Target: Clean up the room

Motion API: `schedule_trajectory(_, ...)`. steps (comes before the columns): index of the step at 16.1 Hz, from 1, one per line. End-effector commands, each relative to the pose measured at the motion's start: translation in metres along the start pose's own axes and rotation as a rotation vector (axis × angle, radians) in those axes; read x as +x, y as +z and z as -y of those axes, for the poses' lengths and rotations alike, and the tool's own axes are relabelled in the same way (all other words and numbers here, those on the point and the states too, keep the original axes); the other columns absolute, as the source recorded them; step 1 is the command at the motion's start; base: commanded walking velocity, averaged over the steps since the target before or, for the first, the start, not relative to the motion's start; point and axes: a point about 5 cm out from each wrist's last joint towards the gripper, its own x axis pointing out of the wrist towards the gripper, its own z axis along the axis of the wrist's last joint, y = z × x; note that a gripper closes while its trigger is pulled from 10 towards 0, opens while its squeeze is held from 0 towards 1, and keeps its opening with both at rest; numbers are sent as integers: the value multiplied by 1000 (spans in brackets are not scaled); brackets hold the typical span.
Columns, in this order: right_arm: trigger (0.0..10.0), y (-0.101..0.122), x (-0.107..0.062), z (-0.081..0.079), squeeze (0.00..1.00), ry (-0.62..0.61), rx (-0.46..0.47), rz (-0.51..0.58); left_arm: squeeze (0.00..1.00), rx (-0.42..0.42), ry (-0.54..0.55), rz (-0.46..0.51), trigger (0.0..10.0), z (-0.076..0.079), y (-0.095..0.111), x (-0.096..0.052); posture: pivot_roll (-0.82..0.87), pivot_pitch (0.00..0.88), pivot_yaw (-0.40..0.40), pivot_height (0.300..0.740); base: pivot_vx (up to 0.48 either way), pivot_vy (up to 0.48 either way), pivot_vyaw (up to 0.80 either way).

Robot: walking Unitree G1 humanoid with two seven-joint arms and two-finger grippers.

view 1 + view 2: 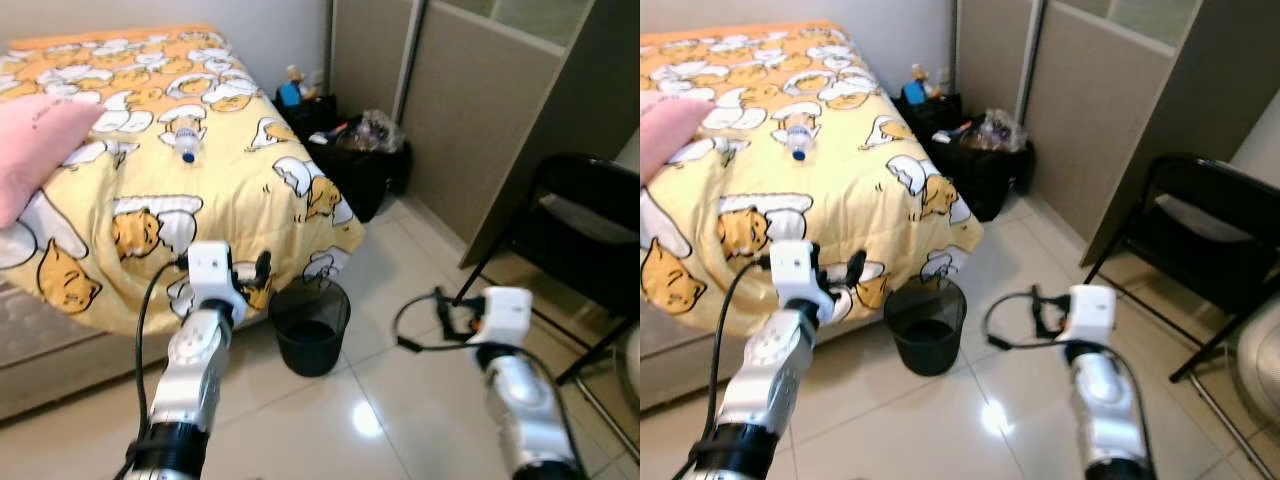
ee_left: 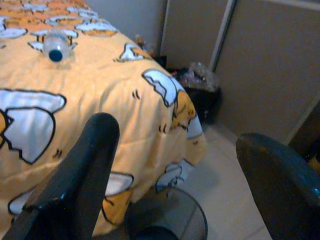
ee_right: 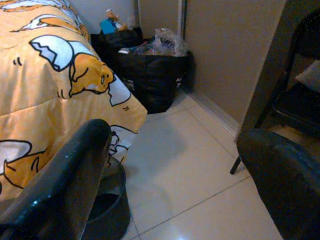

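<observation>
A clear plastic bottle [image 1: 187,140] with a blue cap lies on its side on the yellow cartoon-print blanket [image 1: 150,190] of the bed, well beyond my left gripper [image 1: 255,275]. That gripper is held open near the blanket's hanging front corner, just above and left of a black mesh waste bin [image 1: 310,325] on the floor. In the left wrist view the bottle [image 2: 56,46] sits far up the blanket, with nothing between the fingers [image 2: 85,170]. My right gripper [image 1: 447,315] is open over the tiled floor, to the right of the bin.
A pink pillow [image 1: 35,145] rests on the bed's left side. Stuffed black bags [image 1: 355,160] stand against the wall past the bed's foot. A black folding chair [image 1: 575,235] stands at the right, beside a grey partition [image 1: 480,110]. Glossy floor tiles [image 1: 400,260] lie between them.
</observation>
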Motion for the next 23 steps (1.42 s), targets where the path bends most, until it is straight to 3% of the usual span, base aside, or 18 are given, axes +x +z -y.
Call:
schedule_trajectory(1, 10000, 11, 6, -7, 0, 18, 8, 45, 0, -10, 23, -6, 10000, -6, -1, 0, -98, 0, 22, 740, 386, 285, 0)
schedule_trajectory(7, 10000, 16, 17, -18, 0, 66, 10, 47, 0, -15, 55, 21, 10000, -13, 3, 0, -53, 0, -2, 740, 321, 354, 0)
schedule_trajectory(11, 10000, 17, 21, -21, 0, 86, 10, 41, 0, -58, 77, 30, 10000, -16, 2, -3, -30, 0, -17, 740, 0, 471, 0)
schedule_trajectory(14, 10000, 22, 27, -25, 0, 121, 21, 44, 0, -9, 100, 5, 10000, -18, -1, -5, -18, 0, -22, 740, 0, 459, 648)
schedule_trajectory(16, 10000, 25, 31, -29, 0, 158, 2, 43, 0, 80, 112, 1, 10000, -16, -2, -7, -1, 0, -37, 740, 0, 0, 581)
schedule_trajectory(18, 10000, 25, 34, -33, 20, 182, -6, 40, 0, 151, 41, 31, 10000, 0, 2, -9, 14, 0, -44, 740, 0, 0, 569)
schedule_trajectory(20, 10000, 26, 33, -31, 75, 174, 11, 55, 0, 94, 89, 1, 10000, -9, -3, -12, 17, 0, -43, 740, 0, 0, 569)
schedule_trajectory(23, 10000, 29, 35, -35, 0, 147, 44, 65, 0, 110, 76, 15, 10000, -11, 5, -10, 5, 0, -26, 740, 160, 0, 188)
